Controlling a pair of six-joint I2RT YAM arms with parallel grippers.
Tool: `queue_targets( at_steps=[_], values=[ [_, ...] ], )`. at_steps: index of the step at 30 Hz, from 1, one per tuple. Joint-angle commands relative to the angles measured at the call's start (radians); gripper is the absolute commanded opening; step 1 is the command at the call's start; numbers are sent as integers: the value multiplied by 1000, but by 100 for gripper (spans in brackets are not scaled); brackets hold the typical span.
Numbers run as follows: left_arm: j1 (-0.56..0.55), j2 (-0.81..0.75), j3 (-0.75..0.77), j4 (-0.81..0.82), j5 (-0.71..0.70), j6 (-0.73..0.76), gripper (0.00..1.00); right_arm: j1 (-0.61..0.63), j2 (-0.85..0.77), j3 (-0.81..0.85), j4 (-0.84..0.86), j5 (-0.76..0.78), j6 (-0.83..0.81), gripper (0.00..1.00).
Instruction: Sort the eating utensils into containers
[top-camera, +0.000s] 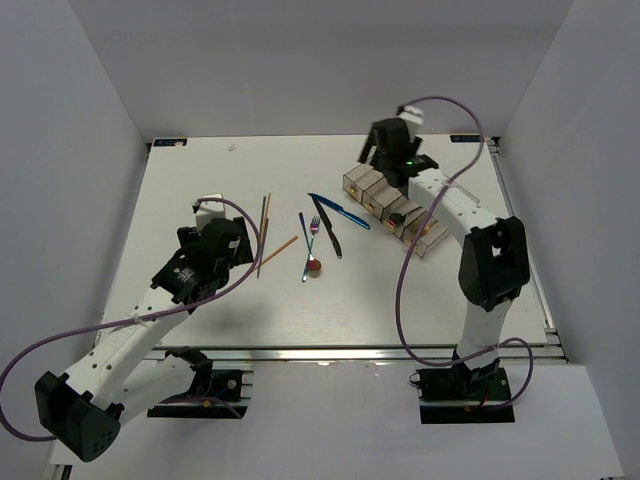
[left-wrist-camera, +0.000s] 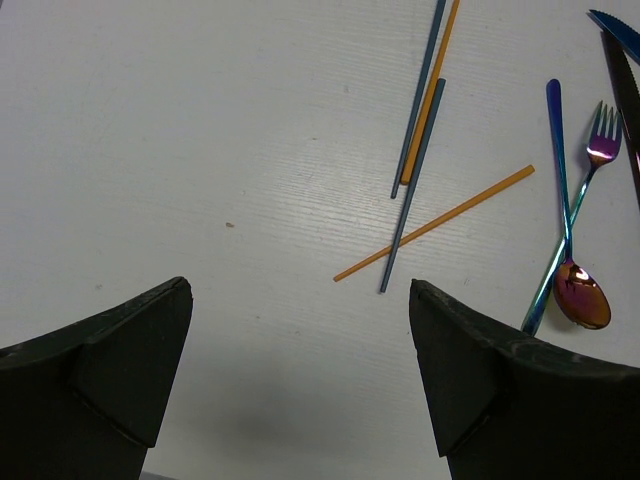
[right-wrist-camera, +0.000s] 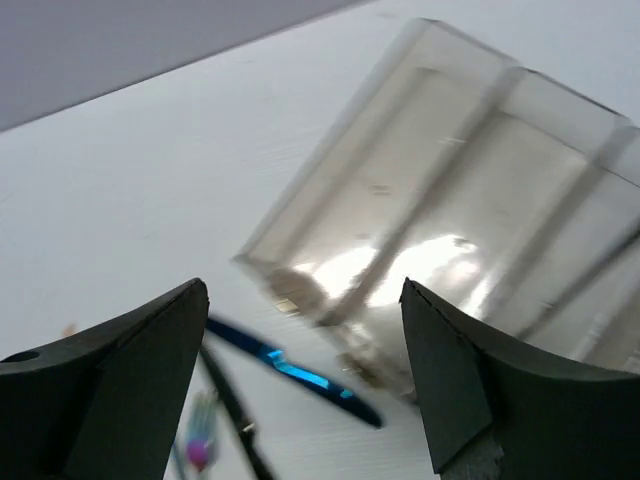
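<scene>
The utensils lie loose mid-table: thin grey and orange chopsticks (top-camera: 264, 222) (left-wrist-camera: 420, 120), one orange chopstick (left-wrist-camera: 435, 222) crossing them, an iridescent fork (left-wrist-camera: 600, 145) crossed over an iridescent spoon (left-wrist-camera: 582, 297), a black piece (top-camera: 327, 228) and a blue knife (top-camera: 340, 212) (right-wrist-camera: 290, 365). The joined clear bins (top-camera: 395, 205) (right-wrist-camera: 450, 200) stand at the back right. My left gripper (top-camera: 235, 240) (left-wrist-camera: 300, 290) is open and empty, just left of the chopsticks. My right gripper (top-camera: 380, 158) (right-wrist-camera: 303, 288) is open and empty above the bins' far end, near the blue knife.
White walls enclose the table on three sides. The right arm's purple cable (top-camera: 405, 260) hangs over the table right of the utensils. The table's metal front rail (top-camera: 350, 350) runs along the near edge.
</scene>
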Motion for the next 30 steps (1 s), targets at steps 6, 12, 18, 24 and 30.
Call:
queue_targets(
  at_steps=[6,12,18,24,30],
  values=[
    [5,-66,-1,-7,-63,-16,98,299,132,209,-256,-131,-256,82],
    [5,-60,0,-6,-54,-13,98,404,256,319,-325,-192,-303,50],
    [5,-67,-3,-6,-47,-12,98,413,376,412,-389,-255,-303,42],
    [5,-66,-5,-1,-34,-7,98,425,397,404,-397,-281,-311,36],
    [5,-69,-5,0,-30,-7,98,428,390,358,-379,-302,-309,34]
  ],
)
